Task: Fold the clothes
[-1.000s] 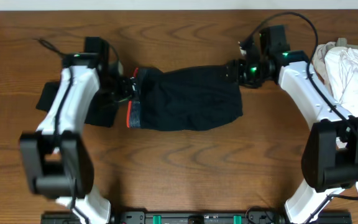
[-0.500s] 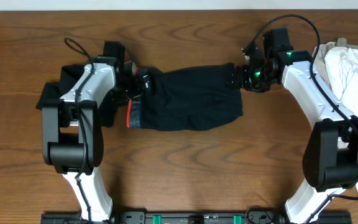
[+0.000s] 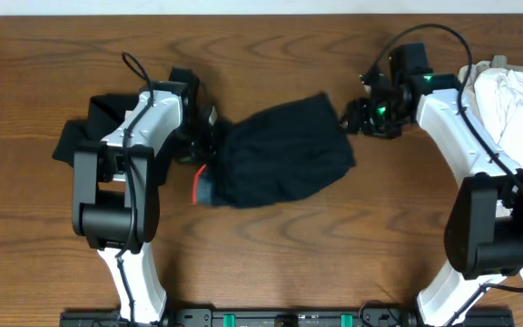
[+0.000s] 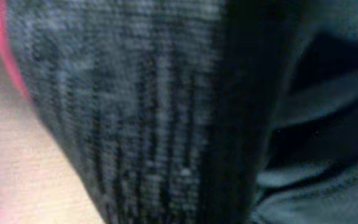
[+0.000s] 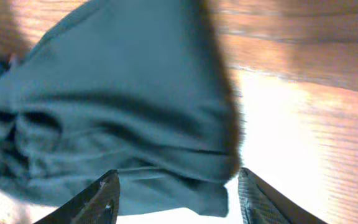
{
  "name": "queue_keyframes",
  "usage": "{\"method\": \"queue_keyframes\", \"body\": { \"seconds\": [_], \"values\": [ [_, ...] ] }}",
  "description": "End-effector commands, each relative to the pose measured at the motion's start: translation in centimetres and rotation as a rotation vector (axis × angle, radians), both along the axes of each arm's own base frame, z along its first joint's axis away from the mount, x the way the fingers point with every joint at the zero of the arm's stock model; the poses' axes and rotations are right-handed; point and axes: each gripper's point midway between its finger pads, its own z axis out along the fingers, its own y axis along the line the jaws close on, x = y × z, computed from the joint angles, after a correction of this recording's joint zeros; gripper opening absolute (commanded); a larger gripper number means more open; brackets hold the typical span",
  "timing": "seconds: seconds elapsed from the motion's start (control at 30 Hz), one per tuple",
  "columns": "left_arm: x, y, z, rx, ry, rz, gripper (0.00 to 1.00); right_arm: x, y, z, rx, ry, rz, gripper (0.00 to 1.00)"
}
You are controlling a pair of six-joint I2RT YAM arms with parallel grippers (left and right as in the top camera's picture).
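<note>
The dark navy trousers point(image 3: 280, 153) lie bunched mid-table, with the orange-red waistband edge point(image 3: 197, 184) at their lower left. My left gripper point(image 3: 209, 138) is pressed into the waistband end and shut on the trousers. The left wrist view holds nothing but grey waistband knit point(image 4: 135, 112), its red edge point(image 4: 5, 43), dark cloth and some bare table, so the fingers are hidden. My right gripper point(image 3: 347, 116) stands open at the trousers' upper right corner. In the right wrist view the cloth's corner point(image 5: 166, 124) hangs between the two fingertips point(image 5: 101, 202) of the gripper point(image 5: 179, 198), ungripped.
A black garment point(image 3: 78, 138) lies under and left of the left arm. A pile of white and beige garments point(image 3: 511, 100) sits at the right edge. Bare wooden table point(image 3: 271, 245) spreads in front of the trousers.
The left gripper went from open to shut on the waistband end. The trousers have bunched and twisted, the waistband edge sliding right and down. The right gripper drew back slightly to the right.
</note>
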Motion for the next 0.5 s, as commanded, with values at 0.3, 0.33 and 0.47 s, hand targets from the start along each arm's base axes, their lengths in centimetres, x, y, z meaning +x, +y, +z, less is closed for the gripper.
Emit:
{"method": "queue_keyframes", "body": {
  "seconds": [0.3,0.33,0.47],
  "values": [
    [3.1,2.0,14.9,0.214,-0.357,-0.095,0.06,0.0,-3.8,0.2,-0.014,0.023,-0.079,0.57],
    [3.1,1.0,15.1,0.209,-0.366,-0.117,0.06,0.0,-3.9,0.2,-0.014,0.025,-0.082,0.57],
    [2.2,-3.2,13.8,0.194,-0.348,-0.223,0.06,0.0,-4.0,0.2,-0.014,0.028,-0.085,0.57]
  ]
}}
